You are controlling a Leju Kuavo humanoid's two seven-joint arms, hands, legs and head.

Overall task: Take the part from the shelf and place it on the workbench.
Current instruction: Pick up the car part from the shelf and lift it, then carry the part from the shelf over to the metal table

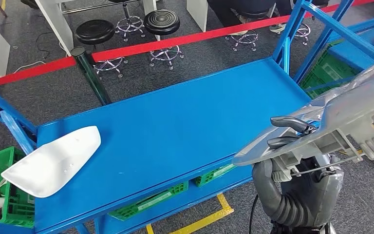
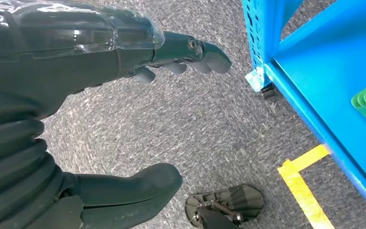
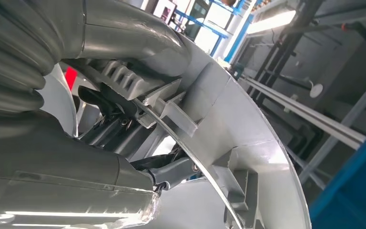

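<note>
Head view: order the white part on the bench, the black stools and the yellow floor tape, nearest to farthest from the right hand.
From the right hand, holding the silver part:
1. Yellow tape, on the floor just below-left of it.
2. White part, at the bench's far left end.
3. Black stools, beyond the red line; clearly the farthest.

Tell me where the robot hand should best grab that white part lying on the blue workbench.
Probably the white part by its wide rounded end, which overhangs the blue workbench edge at the near left. Fingers can close over and under there from the robot's side; the rest seems to lie flat on the surface.
</note>
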